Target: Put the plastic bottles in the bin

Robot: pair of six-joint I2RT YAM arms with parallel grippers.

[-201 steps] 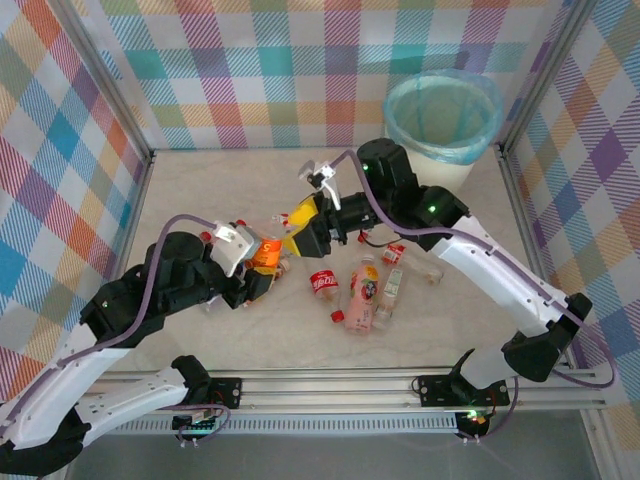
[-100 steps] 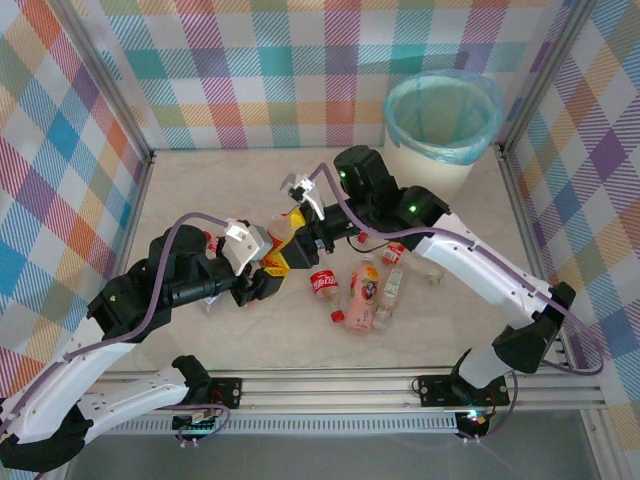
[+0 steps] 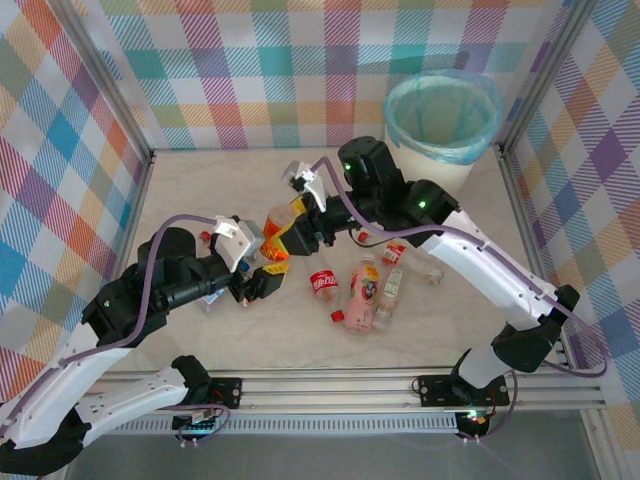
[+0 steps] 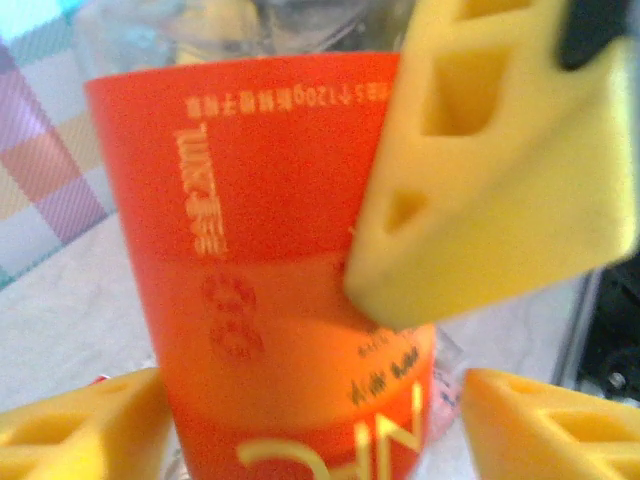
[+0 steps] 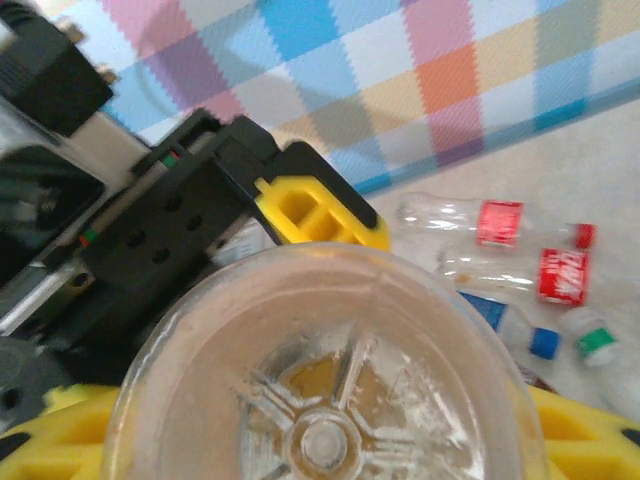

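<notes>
Pink, clear and red-labelled plastic bottles [image 3: 362,295] lie loose on the table [image 3: 200,190] near its middle. Just left of them the left gripper [image 4: 315,425] stands wide, its yellow fingers [image 4: 540,425] either side of an orange-labelled bottle [image 4: 270,250], with a gap at one side. The right gripper [image 5: 325,430], reaching from the far side, clamps that bottle. The bin [image 3: 450,165] stands far right, well apart.

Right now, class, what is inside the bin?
Inside the bin, a light blue bag lines the walls; nothing lies in the part that shows. The near wall covers the bottom closest to the camera, so that part cannot be judged.
</notes>
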